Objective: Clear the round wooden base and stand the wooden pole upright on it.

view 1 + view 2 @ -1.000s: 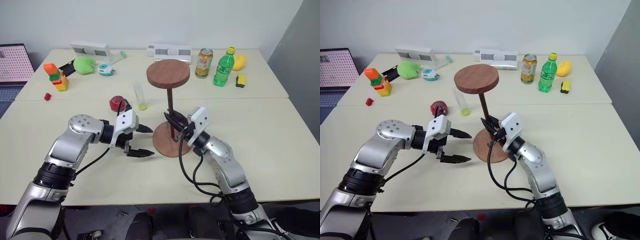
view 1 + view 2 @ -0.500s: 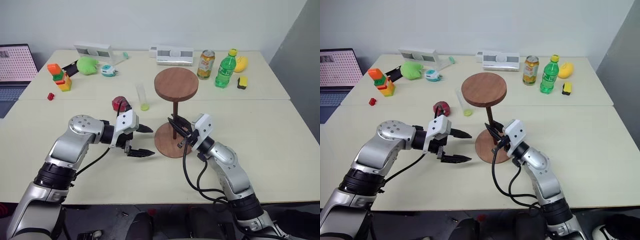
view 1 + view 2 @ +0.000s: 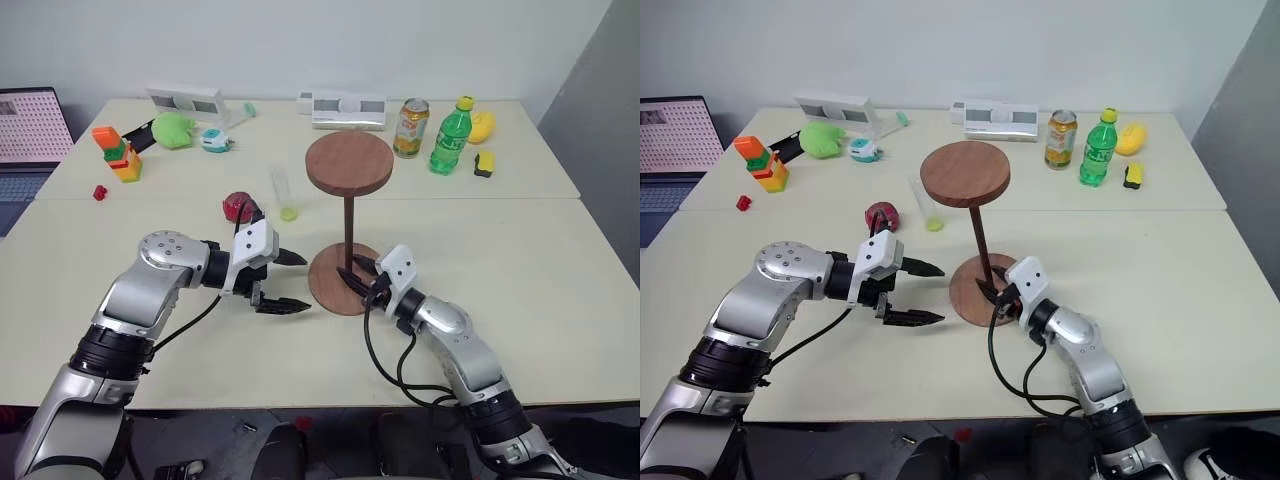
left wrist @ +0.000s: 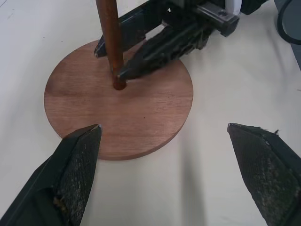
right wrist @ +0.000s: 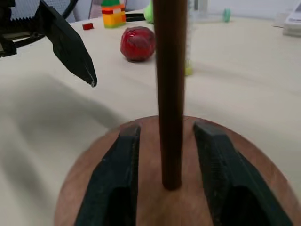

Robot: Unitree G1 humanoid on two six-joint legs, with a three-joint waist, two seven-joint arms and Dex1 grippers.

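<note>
The thin dark brown wooden pole (image 3: 348, 232), its fixed round disc uppermost, stands upright with its foot in the centre hole of the flat reddish-brown round wooden base (image 3: 336, 279), which sits bare on the cream table (image 3: 560, 270) before me. My right gripper (image 5: 167, 162) brackets the foot, its black fingers (image 5: 115, 174) parted and clear of the wood, gripping nothing. My left gripper (image 4: 164, 181) hangs wide open and empty just beside the base; by my reading, only pulling my arms clear remains.

Wooden pole (image 3: 348, 235) upright on round wooden base (image 3: 330, 285), between right gripper's (image 3: 360, 279) parted fingers; left gripper (image 3: 287, 283) just left of base.
</note>
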